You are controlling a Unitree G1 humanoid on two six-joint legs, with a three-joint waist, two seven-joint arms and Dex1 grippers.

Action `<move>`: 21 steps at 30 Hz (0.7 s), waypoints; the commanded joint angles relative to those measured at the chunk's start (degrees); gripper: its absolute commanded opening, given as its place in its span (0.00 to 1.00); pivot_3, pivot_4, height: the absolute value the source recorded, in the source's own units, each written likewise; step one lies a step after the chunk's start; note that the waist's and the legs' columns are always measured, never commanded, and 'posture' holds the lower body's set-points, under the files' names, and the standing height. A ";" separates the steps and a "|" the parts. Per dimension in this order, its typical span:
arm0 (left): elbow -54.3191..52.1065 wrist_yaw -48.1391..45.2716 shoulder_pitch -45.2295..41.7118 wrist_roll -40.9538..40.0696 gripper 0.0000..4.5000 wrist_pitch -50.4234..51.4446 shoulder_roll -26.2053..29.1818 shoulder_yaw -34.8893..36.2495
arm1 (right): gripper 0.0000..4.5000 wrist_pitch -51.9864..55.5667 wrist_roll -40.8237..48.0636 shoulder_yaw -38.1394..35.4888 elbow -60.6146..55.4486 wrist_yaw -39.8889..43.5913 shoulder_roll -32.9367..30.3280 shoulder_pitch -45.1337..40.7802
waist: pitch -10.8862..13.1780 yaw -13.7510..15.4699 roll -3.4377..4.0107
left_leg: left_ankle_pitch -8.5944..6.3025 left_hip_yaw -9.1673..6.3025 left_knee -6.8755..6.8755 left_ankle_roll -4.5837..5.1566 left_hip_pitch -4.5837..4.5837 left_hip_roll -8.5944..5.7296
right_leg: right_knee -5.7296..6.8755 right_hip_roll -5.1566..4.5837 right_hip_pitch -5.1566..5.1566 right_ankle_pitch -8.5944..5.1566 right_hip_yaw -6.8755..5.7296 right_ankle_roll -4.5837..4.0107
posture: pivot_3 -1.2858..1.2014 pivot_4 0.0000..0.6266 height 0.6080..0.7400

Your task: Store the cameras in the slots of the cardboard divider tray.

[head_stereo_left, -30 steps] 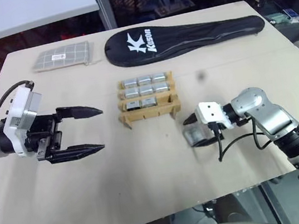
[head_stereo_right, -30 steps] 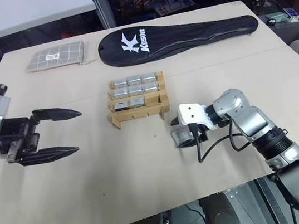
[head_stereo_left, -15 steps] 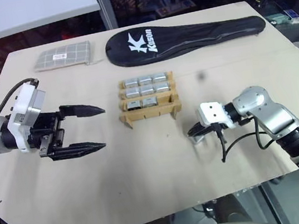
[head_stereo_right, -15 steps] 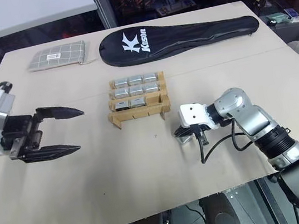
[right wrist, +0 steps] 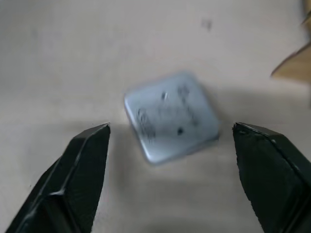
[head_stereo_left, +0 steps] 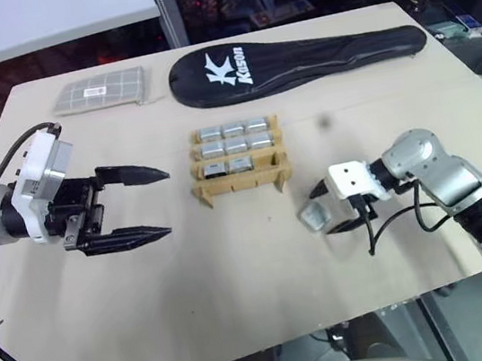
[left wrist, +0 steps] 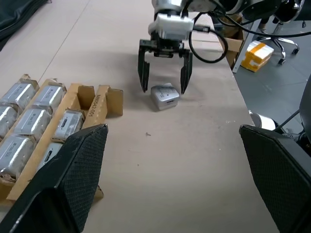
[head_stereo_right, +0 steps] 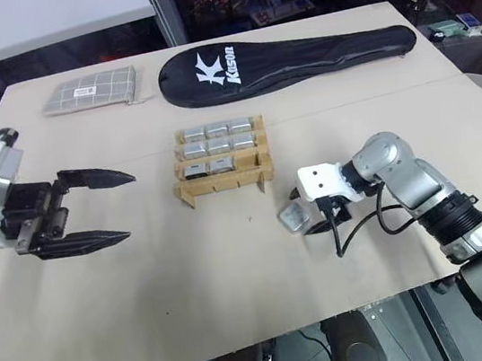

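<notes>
The cardboard divider tray (head_stereo_left: 205,190) stands mid-table, with silver-grey cameras (head_stereo_left: 235,146) in most of its slots; its front right slot (left wrist: 85,96) looks empty. A loose camera (head_stereo_left: 313,216) lies flat on the table to the tray's front right, also visible as the camera (right wrist: 170,116) in the right wrist view. My right gripper (head_stereo_left: 323,212) is open, one finger (left wrist: 142,73) on either side of that camera and just behind it, not gripping it. Left of the tray, my left gripper (head_stereo_left: 167,202) hangs open and empty above the table.
A long black racket cover (head_stereo_left: 295,59) lies along the back of the table, with a grey checked pouch (head_stereo_left: 102,90) at the back left. Bare tabletop (head_stereo_left: 238,281) stretches from the tray to the front edge. A cardboard box (left wrist: 257,51) sits on the floor past the table's right side.
My right gripper was already part open half a second ago and has opened slightly more; the loose camera now lies in plain sight between its fingers. The left gripper has kept still.
</notes>
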 commanded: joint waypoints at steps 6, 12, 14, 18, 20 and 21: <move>-1.40 0.54 -0.79 -0.71 1.00 0.45 0.47 0.97 | 0.83 -4.56 -0.80 -0.09 3.32 -0.75 2.96 -1.74 | -0.01 -0.14 -0.02 | 0.00 0.01 0.00 0.00 0.04 0.01 | 0.02 0.04 0.01 0.00 0.02 0.00 | 0.52 0.24 1.00; -1.37 0.62 -0.96 -0.67 1.00 0.73 0.34 0.59 | 0.39 -4.23 0.15 -0.97 2.76 -0.29 3.32 -1.36 | -0.01 -0.11 -0.02 | 0.00 0.01 0.00 0.00 0.09 0.04 | 0.09 0.12 0.01 0.00 0.03 -0.01 | 0.52 0.24 1.00; -1.46 0.76 -1.17 -0.67 1.00 0.82 0.14 0.36 | 0.39 -3.72 0.77 -1.36 1.95 -0.12 3.12 -0.90 | -0.01 -0.06 -0.02 | 0.00 0.01 0.02 0.00 0.07 0.04 | 0.08 0.10 0.01 0.00 0.03 -0.01 | 0.52 0.24 1.00; -2.00 1.56 -1.23 -0.55 1.00 1.17 -0.34 -0.09 | 0.39 -0.69 3.34 -3.19 -0.60 -0.55 3.25 -0.46 | -0.01 -0.01 -0.01 | 0.00 0.01 0.03 0.00 0.02 0.03 | 0.05 0.03 0.00 0.01 0.03 -0.01 | 0.52 0.24 1.00; -3.00 3.06 -0.87 -0.82 1.00 2.64 -0.88 -0.76 | 0.39 1.22 5.10 -4.44 -2.69 -1.49 3.83 -0.33 | -0.01 0.00 -0.01 | 0.00 -0.01 0.03 0.00 0.01 0.03 | 0.04 0.02 0.00 0.01 0.03 -0.02 | 0.52 0.24 1.00; -3.83 5.55 -0.98 -1.13 1.00 4.85 -1.55 -1.59 | 0.39 1.78 5.64 -4.86 -3.70 -2.29 4.20 -0.39 | -0.01 0.01 -0.01 | 0.00 -0.01 0.03 0.00 0.00 0.03 | 0.04 0.01 0.00 0.01 0.03 -0.02 | 0.52 0.24 1.00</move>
